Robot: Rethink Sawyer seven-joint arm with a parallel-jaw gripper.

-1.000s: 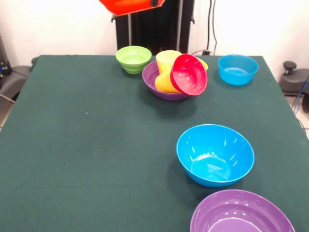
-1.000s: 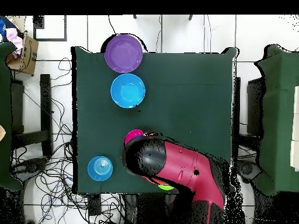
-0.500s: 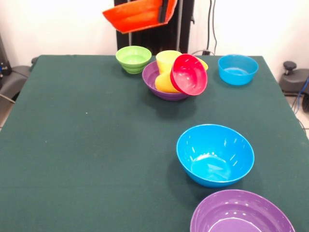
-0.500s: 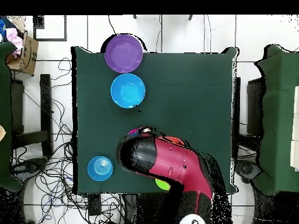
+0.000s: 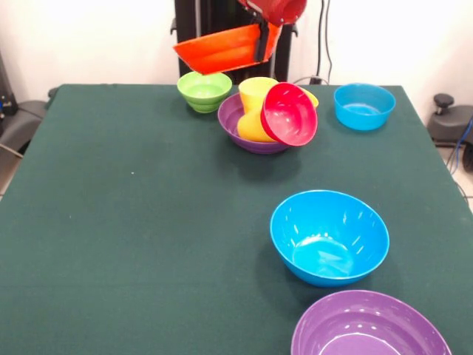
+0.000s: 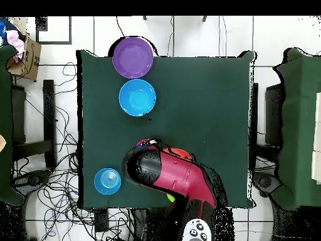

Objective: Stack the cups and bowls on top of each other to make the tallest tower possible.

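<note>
I am gripping the orange bowl [image 5: 222, 49] by its rim in my jaws, tilted above the green bowl [image 5: 205, 90], seemingly bound for the tower [image 5: 270, 115]: purple bowl, yellow cups, leaning red bowl. Overhead, my arm [image 6: 178, 179] is hiding that pile.

purple bowls: two, the big near one [image 5: 369, 325] and the far one [image 5: 240, 122] with stuff in it
blue bowls: two, large [image 5: 329, 237] and small [image 5: 363, 106]
orange bowl [image 5: 222, 49]: one
green bowl [image 5: 204, 90]: one
red bowl [image 5: 290, 113]: one
yellow cups [image 5: 256, 107]: looks like two, can't tell for sure
</note>
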